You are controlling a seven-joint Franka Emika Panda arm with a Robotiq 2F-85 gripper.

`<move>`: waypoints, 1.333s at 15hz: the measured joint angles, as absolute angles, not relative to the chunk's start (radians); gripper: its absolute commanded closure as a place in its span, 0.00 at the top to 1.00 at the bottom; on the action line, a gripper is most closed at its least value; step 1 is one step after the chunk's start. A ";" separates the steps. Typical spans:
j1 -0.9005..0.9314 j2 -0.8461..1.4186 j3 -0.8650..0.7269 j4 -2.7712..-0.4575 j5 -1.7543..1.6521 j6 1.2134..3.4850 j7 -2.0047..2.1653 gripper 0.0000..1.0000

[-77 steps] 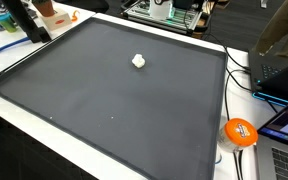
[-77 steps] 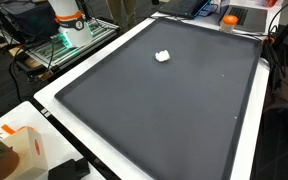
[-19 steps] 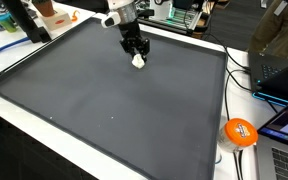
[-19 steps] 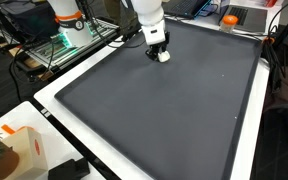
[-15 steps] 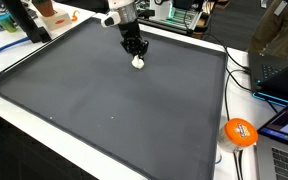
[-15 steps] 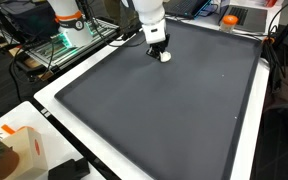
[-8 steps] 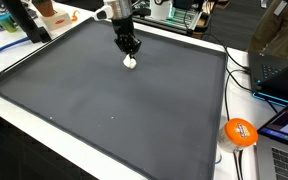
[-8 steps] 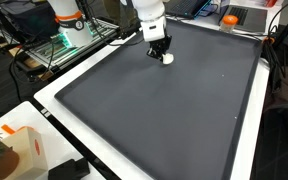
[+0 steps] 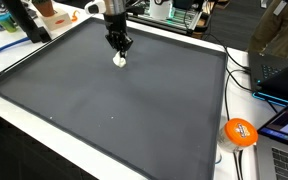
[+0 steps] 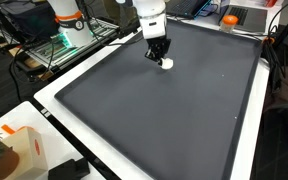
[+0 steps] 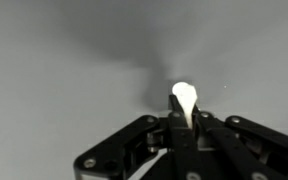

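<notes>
— Between the tips of the tool (image 10: pixel 161 57), what is found?
— A white lump (image 11: pixel 183 98) is clamped there, jutting straight beyond the tips; contact with the dark mat (image 9: pixel 104 110) below cannot be judged.

A white desk (image 10: pixel 56 108) carries a broad dark grey mat (image 9: pixel 114 115) with a raised rim that covers nearly the whole top. Toward the mat's far edge, a small white lump (image 9: pixel 120 61) sits pinched in the gripper (image 9: pixel 120 54) (whether it touches the mat is unclear). An orange round object (image 9: pixel 240 131) lies on the bare desk just beside the mat's corner.
</notes>
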State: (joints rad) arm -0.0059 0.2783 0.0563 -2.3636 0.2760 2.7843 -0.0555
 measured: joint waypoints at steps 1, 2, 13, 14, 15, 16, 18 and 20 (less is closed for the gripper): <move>0.006 0.286 0.049 -2.358 0.238 2.785 -0.023 0.02; 0.018 0.294 0.039 -2.352 0.200 2.786 0.008 0.01; 0.153 0.391 -0.108 -2.252 -0.112 2.752 0.241 0.60; 0.155 0.395 -0.113 -2.247 -0.118 2.742 0.242 0.66; 0.155 0.397 -0.116 -2.241 -0.122 2.723 0.242 0.75; 0.152 0.397 -0.113 -2.235 -0.121 2.698 0.236 0.82; 0.126 0.393 -0.088 -2.224 -0.091 2.650 0.200 0.98; 0.064 0.385 -0.023 -2.219 0.011 2.605 0.097 1.00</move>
State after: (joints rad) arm 0.0644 0.3852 -0.0232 -2.2186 0.0112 2.6050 0.0974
